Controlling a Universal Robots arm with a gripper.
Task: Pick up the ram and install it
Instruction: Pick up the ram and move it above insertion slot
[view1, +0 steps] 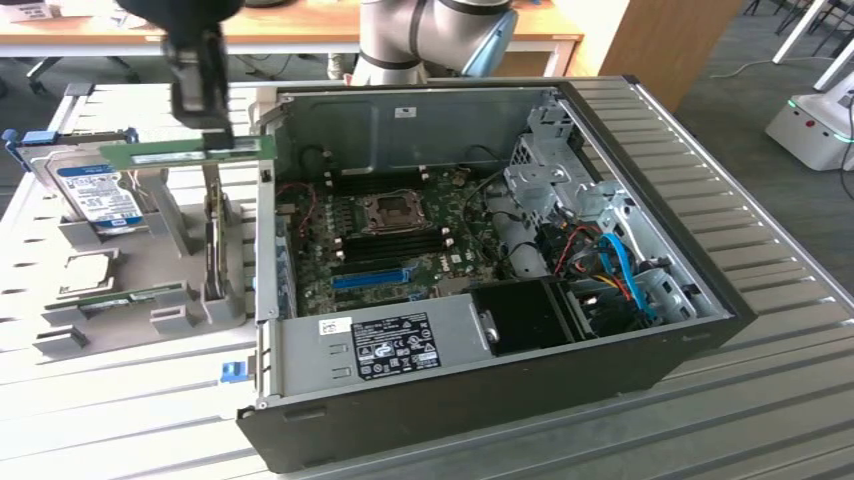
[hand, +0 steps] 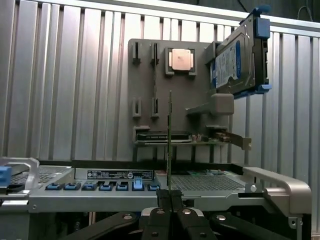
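I have the gripper (hand: 169, 198) pressed together on the ram (view1: 187, 152), one edge pinched near mid-length. The stick hangs level over the parts tray (view1: 34, 250), just outside the case (view1: 534, 390) on the exterior view's left. Its long axis runs across that view, roughly in line with the blue slot (view1: 367, 278). The motherboard (view1: 441, 262) lies lower, toward the exterior view's right. Count: one arm, one ram gripped, one blue slot, one hard drive (view1: 94, 190).
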